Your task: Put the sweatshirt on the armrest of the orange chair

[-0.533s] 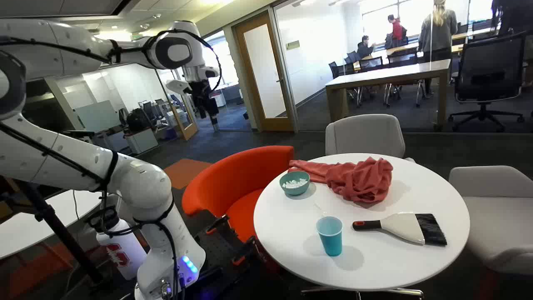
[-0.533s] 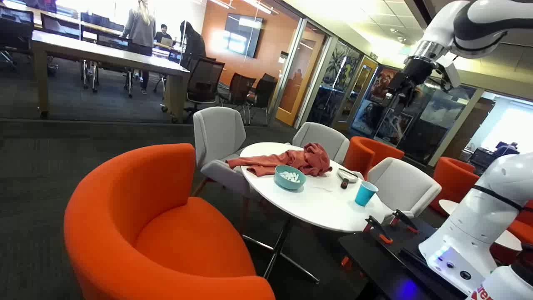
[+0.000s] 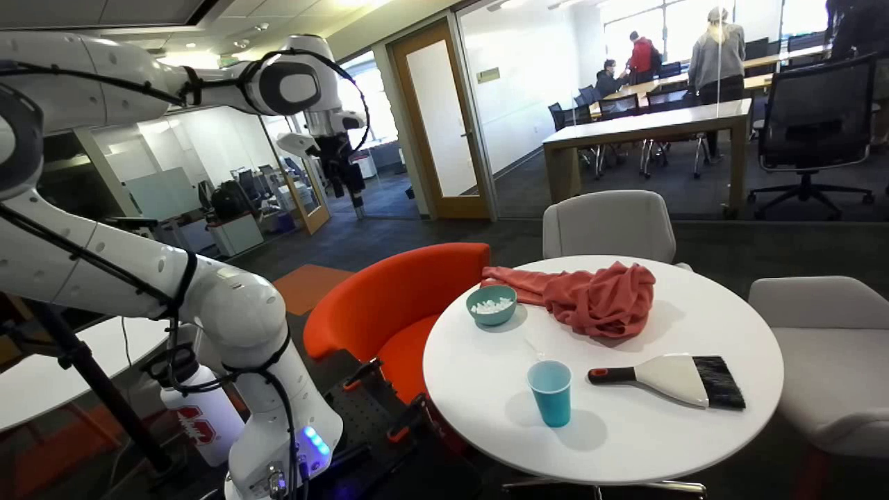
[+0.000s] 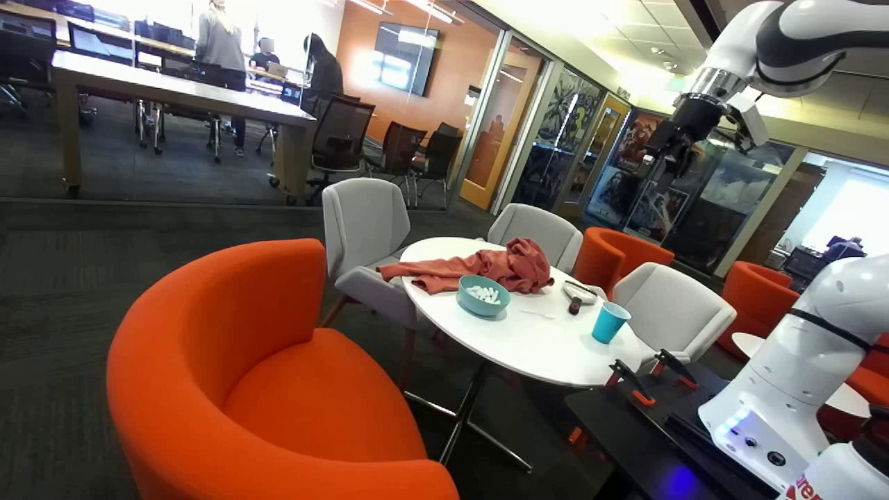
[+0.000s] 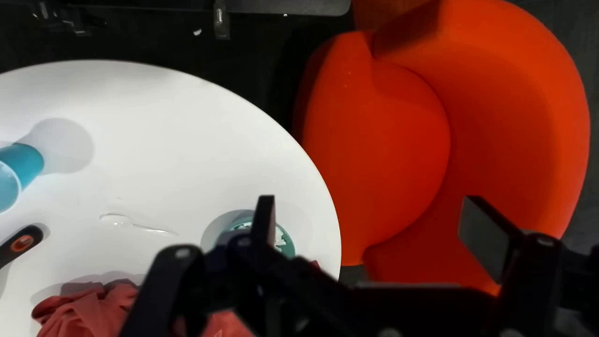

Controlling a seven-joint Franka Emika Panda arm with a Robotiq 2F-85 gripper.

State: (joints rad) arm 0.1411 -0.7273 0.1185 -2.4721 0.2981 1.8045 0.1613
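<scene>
A crumpled red sweatshirt lies on the round white table (image 3: 486, 389), bunched at one end with a sleeve stretched toward the orange chair. It shows in both exterior views, sweatshirt (image 3: 601, 298), sweatshirt (image 4: 517, 267), and partly in the wrist view, sweatshirt (image 5: 89, 309), where the gripper hides some of it. The orange chair (image 4: 201, 347) with its curved back and armrests stands beside the table; the chair (image 3: 403, 292) also shows in the wrist view (image 5: 510, 117). My gripper (image 5: 369, 215) is open and empty, high above the table edge and chair; the gripper (image 3: 351, 191) also shows in an exterior view (image 4: 663, 167).
A teal bowl (image 3: 492, 305) of white pieces stands near the sleeve. A blue cup (image 3: 551, 392), a brush with a dark handle (image 3: 670, 378) and a clear plastic spoon (image 5: 135, 224) are on the table. Grey chairs (image 4: 364, 229) surround it. Clamps (image 4: 632, 382) stick up at the robot's base.
The arm, gripper, sweatshirt and chair have not visibly moved. Only people behind the glass have shifted.
</scene>
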